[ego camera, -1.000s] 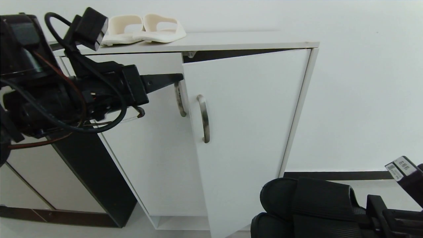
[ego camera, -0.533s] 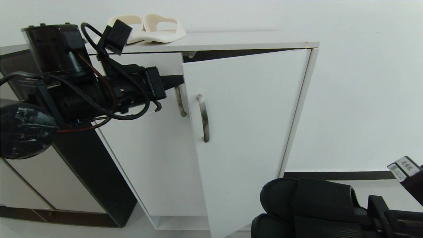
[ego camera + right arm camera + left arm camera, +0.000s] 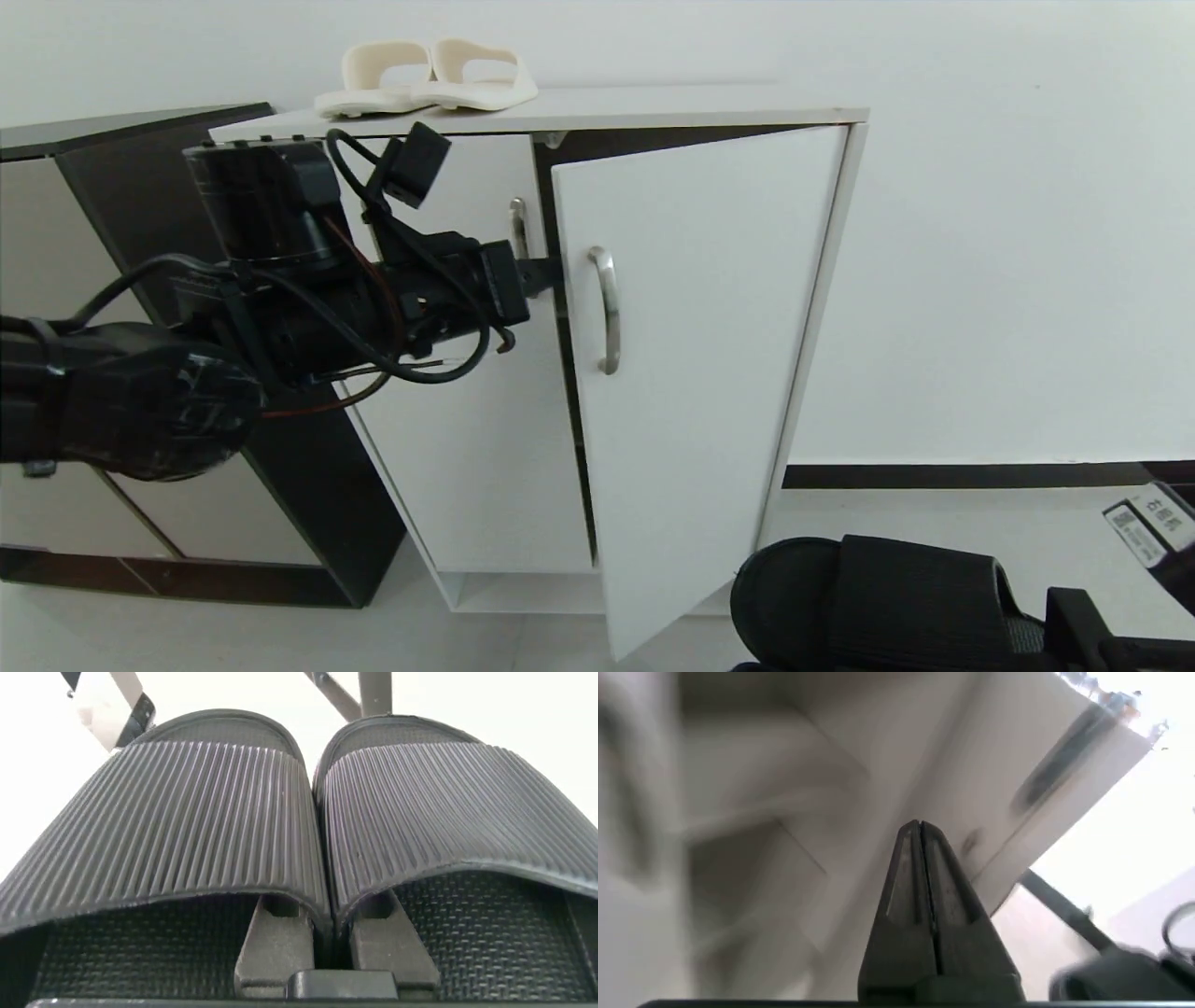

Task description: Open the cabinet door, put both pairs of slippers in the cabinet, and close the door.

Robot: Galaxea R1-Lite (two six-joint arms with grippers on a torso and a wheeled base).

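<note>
Left wrist view: the left gripper (image 3: 920,873), fingers pressed together, noses behind the door (image 3: 691,355), likely to lever it wider. The right gripper (image 3: 327,947) clamps the black slippers (image 3: 878,597), head view's lower right, ready for loading. Cream slippers (image 3: 429,79) wait atop the cabinet (image 3: 653,103). No print on them is legible.

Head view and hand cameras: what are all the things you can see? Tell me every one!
white cabinet: one, white, against the wall, right door ajar.
door handles: two, silver, one on each door.
cream slippers: one pair, cream, on the cabinet top.
black slippers: one pair, black, low on the right, held.
dark cabinet: one, black, left of the white one.
left hand: black, shut, tip in the gap between the doors.
right hand: black, shut on the black slippers.
</note>
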